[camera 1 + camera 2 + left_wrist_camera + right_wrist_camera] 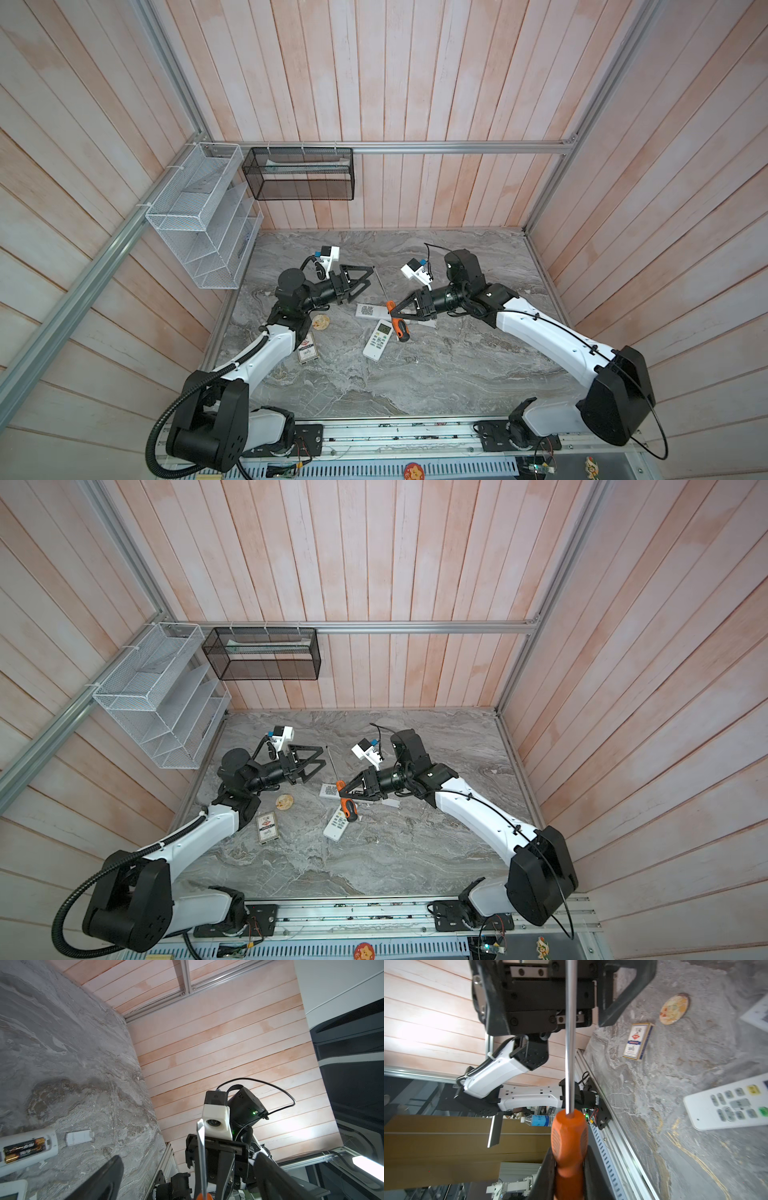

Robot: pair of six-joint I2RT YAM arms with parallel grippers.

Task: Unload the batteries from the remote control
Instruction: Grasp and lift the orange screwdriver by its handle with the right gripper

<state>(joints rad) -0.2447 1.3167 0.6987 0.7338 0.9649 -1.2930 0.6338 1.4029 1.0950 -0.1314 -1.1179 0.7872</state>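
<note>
Two batteries (24, 1150) sit side by side in the open compartment of a white remote (48, 1142) lying face down on the bench (72, 1053), with its cover (79, 1136) just beside it. The left hand (368, 277), spread wide and empty, is held high above the bench, near the screwdriver's tip. The right hand (392, 311), clenched on an orange-handled screwdriver (401, 329), is held well above the bench.

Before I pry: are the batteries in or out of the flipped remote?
In. Left wrist view shows two batteries seated in the open remote, its white cover lying apart.
</note>
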